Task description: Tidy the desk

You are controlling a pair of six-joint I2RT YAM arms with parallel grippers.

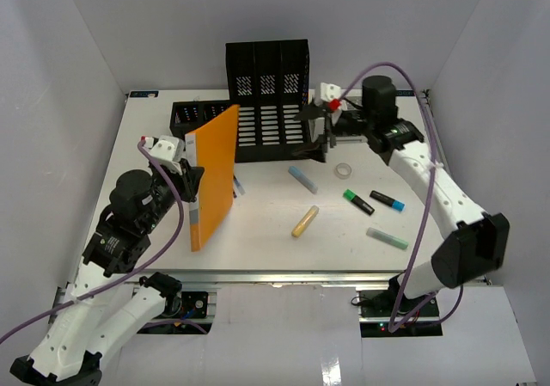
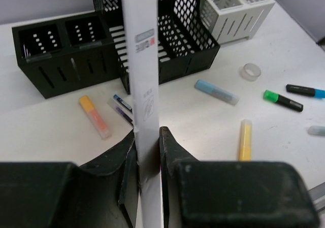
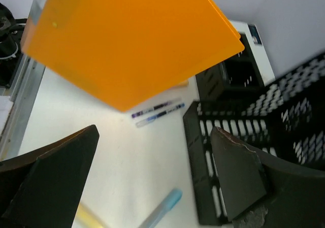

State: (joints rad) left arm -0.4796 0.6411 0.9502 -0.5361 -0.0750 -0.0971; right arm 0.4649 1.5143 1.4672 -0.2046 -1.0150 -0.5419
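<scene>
Above the white desk [image 1: 258,244] an orange folder [image 1: 212,175] is held upright, left of centre. My left gripper [image 1: 192,182] is shut on it; in the left wrist view its white spine [image 2: 144,86] runs straight up between the two fingers [image 2: 170,147]. My right gripper [image 1: 315,134] hangs open in front of the tall black file rack [image 1: 266,102], apart from the folder. In the right wrist view the orange folder [image 3: 132,40] fills the top, and nothing lies between the spread fingers [image 3: 238,172].
A low black organiser [image 1: 199,115] sits left of the rack and a white organiser [image 2: 236,7] to its right. Loose on the desk: light blue marker [image 1: 302,179], yellow marker [image 1: 305,221], green marker [image 1: 357,201], blue marker [image 1: 388,201], pale green marker [image 1: 387,238], tape roll [image 1: 343,170], orange marker [image 2: 94,116], two pens [image 3: 157,111].
</scene>
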